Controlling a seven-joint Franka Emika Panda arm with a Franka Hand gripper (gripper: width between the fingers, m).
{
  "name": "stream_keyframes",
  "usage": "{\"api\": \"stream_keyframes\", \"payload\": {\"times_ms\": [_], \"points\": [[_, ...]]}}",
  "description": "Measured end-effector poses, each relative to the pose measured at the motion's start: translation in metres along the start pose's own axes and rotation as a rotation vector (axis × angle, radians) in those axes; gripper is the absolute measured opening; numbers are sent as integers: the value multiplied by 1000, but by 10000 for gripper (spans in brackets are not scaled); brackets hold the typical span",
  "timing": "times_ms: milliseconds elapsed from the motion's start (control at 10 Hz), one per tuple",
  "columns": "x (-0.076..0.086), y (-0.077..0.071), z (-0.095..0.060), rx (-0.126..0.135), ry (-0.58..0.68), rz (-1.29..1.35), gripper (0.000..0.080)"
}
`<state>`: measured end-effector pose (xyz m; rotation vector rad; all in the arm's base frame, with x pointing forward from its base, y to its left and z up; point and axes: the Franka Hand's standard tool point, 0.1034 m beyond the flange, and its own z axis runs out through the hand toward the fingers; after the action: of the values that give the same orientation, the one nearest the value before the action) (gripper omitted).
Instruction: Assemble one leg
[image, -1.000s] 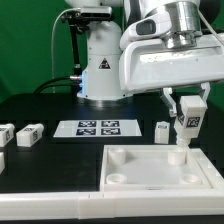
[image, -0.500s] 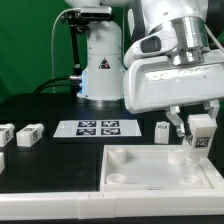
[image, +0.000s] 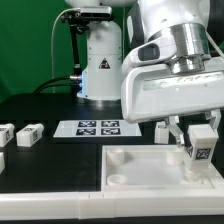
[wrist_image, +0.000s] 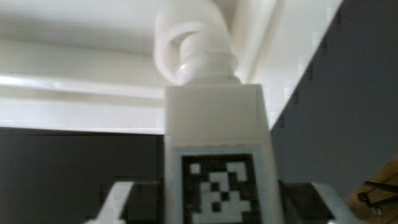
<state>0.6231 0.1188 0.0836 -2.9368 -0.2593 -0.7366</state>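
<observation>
Exterior view, claw (image: 200, 141) gripping leg (image: 203, 155), panel (image: 150, 166) beneath

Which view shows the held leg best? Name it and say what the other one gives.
The wrist view: the leg fills the frame, with its tag and peg end both plain. The exterior view shows it small in the gripper, over the white panel near that view's right edge.

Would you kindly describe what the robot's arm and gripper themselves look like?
The arm has glossy white, rounded casings, with a silver-grey metal cylinder near the wrist. Its base column bears a small triangular label, and a dark cable trails beside it. The gripper has pale grey fingers.
</observation>
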Motion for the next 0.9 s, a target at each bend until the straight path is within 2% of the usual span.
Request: {"api": "stream_keyframes", "payload": {"times_ms": [400, 500, 600, 800, 900], "points": [[-13, -1, 3, -4, 20, -2, 291], [-16, -2, 1, -9, 62, -3, 291], [-22, -3, -2, -16, 103, -1, 291], [-48, -6, -5, -19, 92, -1, 291], [-47, -5, -4, -15, 58, -1, 291]]}}
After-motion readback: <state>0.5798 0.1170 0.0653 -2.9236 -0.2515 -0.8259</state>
